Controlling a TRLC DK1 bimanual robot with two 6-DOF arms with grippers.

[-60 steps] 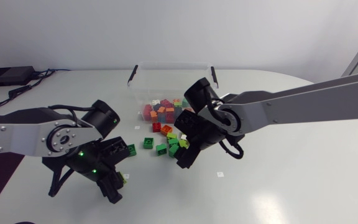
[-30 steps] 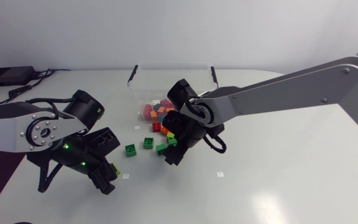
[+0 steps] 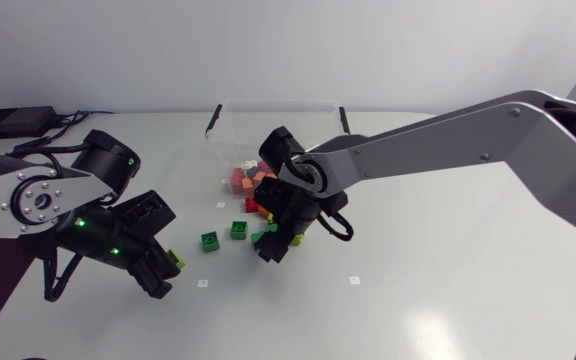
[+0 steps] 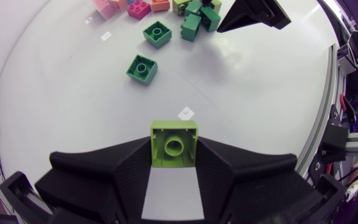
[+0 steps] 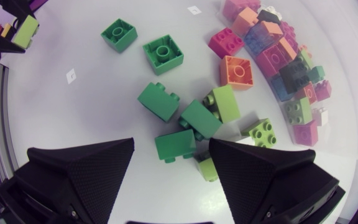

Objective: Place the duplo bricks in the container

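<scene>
Left gripper [image 4: 174, 158]: pinching lime brick [image 4: 174, 142], square, hollow side facing wrist, well apart from pile. Right gripper [image 5: 173, 152]: spread above loose bricks [image 5: 197, 118], hollow-side-up greens [image 5: 163, 53] alongside, near container [image 3: 218, 120].

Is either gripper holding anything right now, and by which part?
Left gripper holds a lime-green duplo brick by its opposite side walls; right gripper is open, holding nothing.

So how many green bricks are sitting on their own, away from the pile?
2. One green brick lies nearer the left gripper, which holds a lime brick; the other green brick sits beside it, closer to the pile. More may be hidden.
</scene>
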